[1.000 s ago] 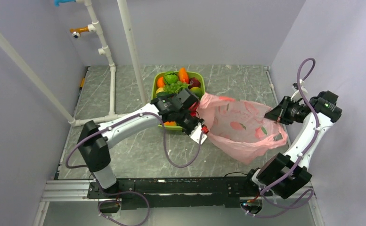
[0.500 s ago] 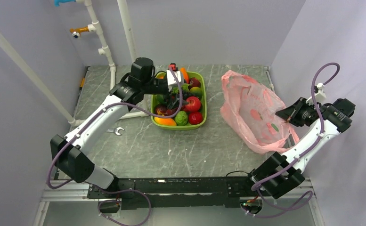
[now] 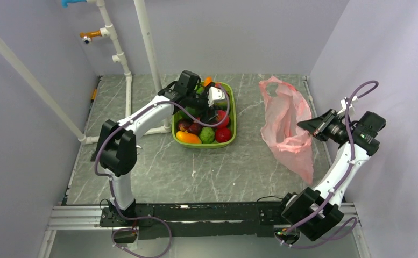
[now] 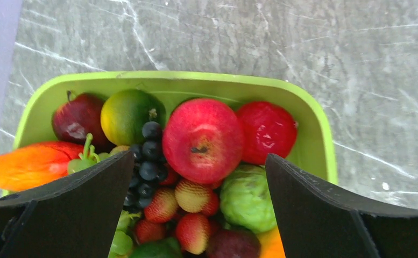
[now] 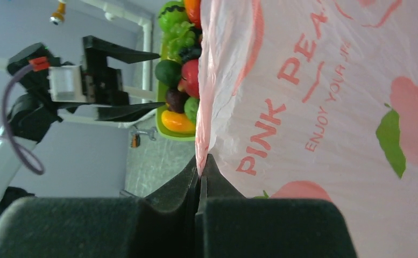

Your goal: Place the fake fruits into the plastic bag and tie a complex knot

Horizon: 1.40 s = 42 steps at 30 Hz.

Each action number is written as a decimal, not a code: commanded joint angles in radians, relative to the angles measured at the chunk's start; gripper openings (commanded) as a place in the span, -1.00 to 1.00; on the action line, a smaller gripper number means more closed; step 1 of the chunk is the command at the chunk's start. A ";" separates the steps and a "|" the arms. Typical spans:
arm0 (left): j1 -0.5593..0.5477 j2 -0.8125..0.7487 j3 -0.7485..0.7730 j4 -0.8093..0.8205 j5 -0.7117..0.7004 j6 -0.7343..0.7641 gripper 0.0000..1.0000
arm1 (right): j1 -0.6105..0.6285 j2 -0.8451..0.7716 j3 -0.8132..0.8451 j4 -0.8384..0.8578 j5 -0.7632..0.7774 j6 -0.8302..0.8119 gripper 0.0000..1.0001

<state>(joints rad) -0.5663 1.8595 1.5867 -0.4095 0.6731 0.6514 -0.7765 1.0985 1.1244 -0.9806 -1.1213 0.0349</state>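
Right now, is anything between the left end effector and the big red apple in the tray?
Nothing visible. The open left end effector hangs above the tray; the apple lies uncovered atop the pile, straight ahead of it.

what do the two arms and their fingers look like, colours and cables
The left arm and right arm have white links, black joints and black bases. A lilac cable loops loosely along each. The left gripper has a white block behind broad, matte black, wedge-shaped fingers; the right gripper is the same black.
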 commanded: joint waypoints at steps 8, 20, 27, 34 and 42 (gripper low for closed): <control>-0.049 0.107 0.080 0.003 0.040 0.221 0.99 | 0.175 -0.105 -0.110 0.367 -0.054 0.374 -1.00; -0.060 0.146 0.034 0.002 -0.072 0.197 0.68 | 0.171 -0.016 -0.253 0.239 0.083 0.073 -1.00; -0.061 0.003 0.021 0.020 0.049 0.074 -0.25 | 0.172 -0.022 -0.246 0.252 0.072 0.095 -1.00; -0.083 -0.129 0.077 0.109 0.185 -0.152 -0.39 | 0.174 -0.044 -0.237 0.278 0.067 0.130 -1.00; -0.273 0.078 0.392 0.260 0.106 -0.358 -0.36 | 0.181 -0.059 -0.209 0.304 0.072 0.184 -1.00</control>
<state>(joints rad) -0.7467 1.8053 1.8347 -0.2424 0.7845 0.4137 -0.6033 1.0660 0.8650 -0.7296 -1.0481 0.1856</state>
